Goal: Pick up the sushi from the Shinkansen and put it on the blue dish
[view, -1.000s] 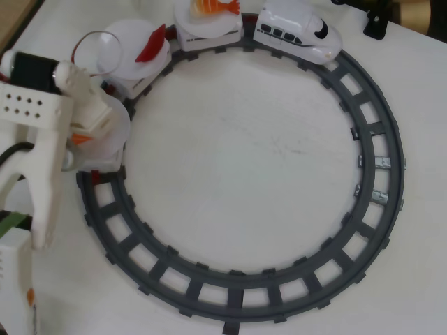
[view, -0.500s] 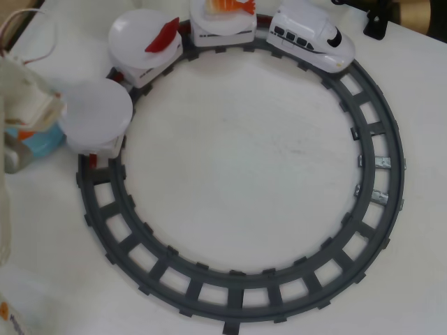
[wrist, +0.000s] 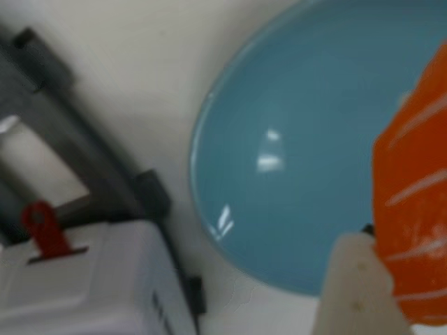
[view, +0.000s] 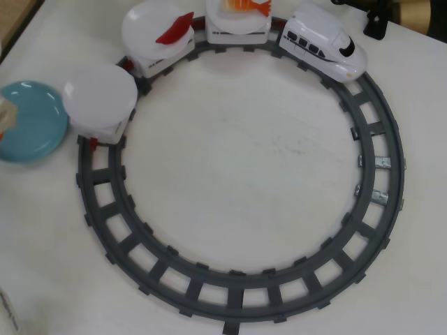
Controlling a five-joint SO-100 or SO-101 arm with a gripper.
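Note:
In the wrist view the orange sushi [wrist: 415, 209] with thin white stripes sits against a pale gripper finger [wrist: 356, 293] and hangs over the blue dish [wrist: 293, 153]. My gripper [wrist: 391, 279] is shut on it; the second finger is out of frame. In the overhead view the blue dish [view: 31, 125] lies at the far left, and only a beige tip of the gripper [view: 5, 117] shows at the left edge over it. The white Shinkansen [view: 325, 45] stands on the track at the top right, pulling three cars.
The grey round track [view: 380, 160] fills the table. The nearest car's white plate [view: 100, 96] is bare and is close to the dish's right rim. Other plates hold a dark red piece [view: 174, 29] and an orange shrimp [view: 244, 5]. A car's corner [wrist: 91, 286] shows in the wrist view.

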